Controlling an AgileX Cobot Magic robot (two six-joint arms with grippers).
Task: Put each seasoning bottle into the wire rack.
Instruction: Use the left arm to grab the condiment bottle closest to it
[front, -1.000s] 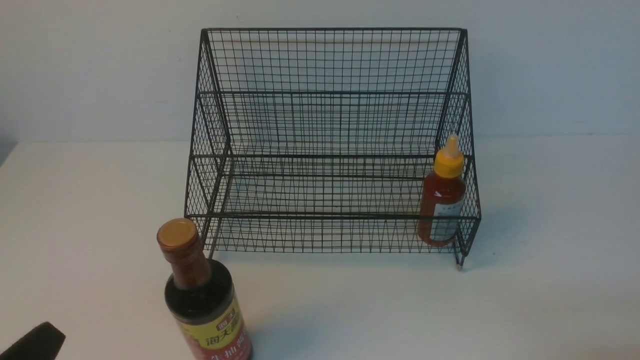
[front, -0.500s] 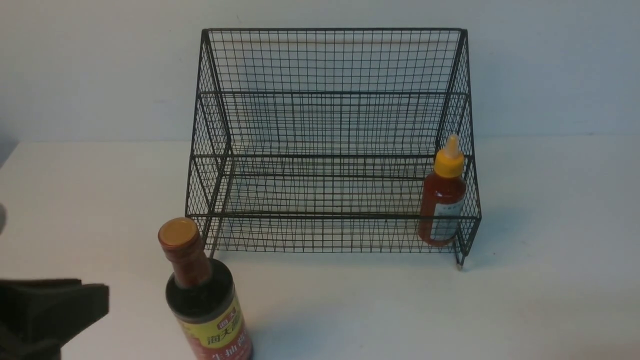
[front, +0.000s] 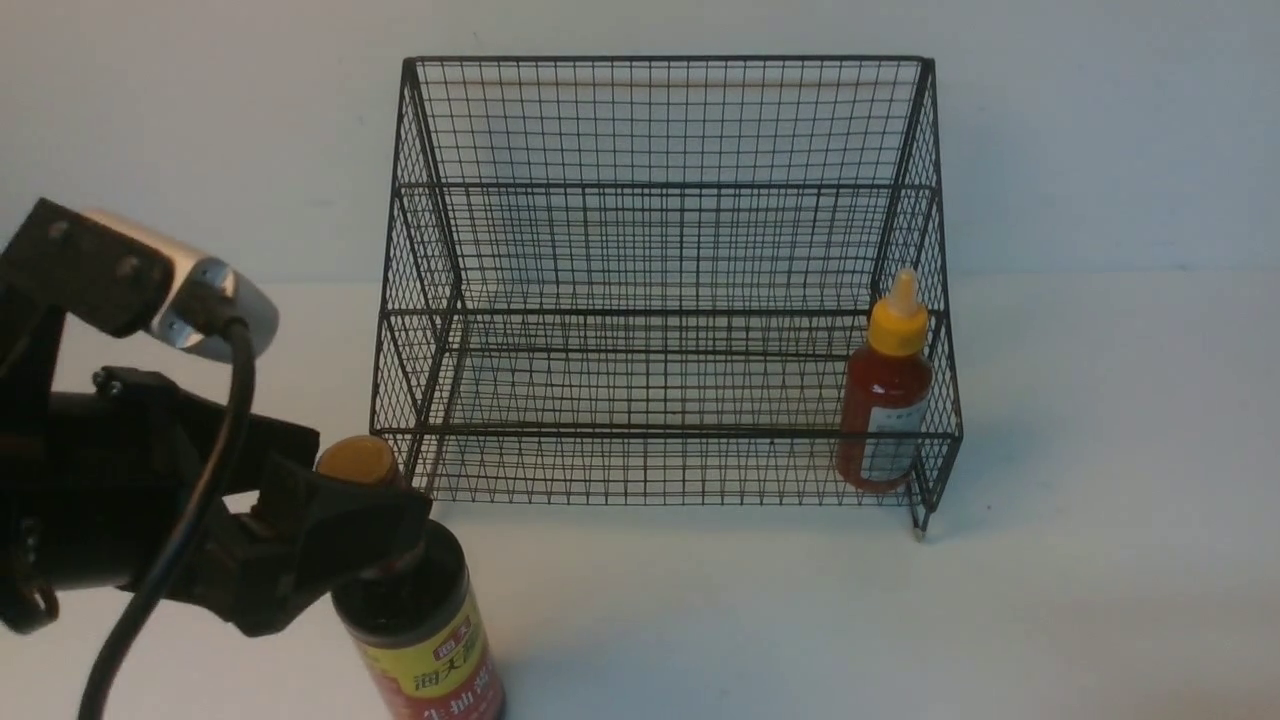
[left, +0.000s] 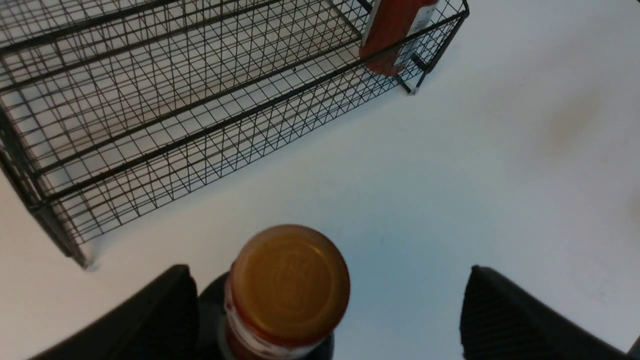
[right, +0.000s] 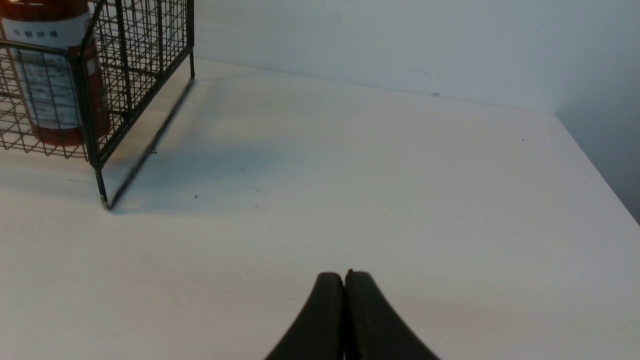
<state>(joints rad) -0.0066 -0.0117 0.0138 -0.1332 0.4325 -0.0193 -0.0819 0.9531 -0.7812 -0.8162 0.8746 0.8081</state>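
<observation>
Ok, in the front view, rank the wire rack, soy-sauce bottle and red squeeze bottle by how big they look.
1. wire rack: by far the largest.
2. soy-sauce bottle: looks bulkier than the red one, but it is nearer the camera and cut off by the frame, so unsure.
3. red squeeze bottle: looks smallest.

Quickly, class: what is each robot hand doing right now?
Left hand: open, either side of the tall dark soy-sauce bottle with orange-gold cap, not gripping.
Right hand: closed, holding nothing.

I see the rack (front: 660, 185) open-topped, front tier free up to the red bottle (front: 885, 400) in its right corner, upper tiers free
</observation>
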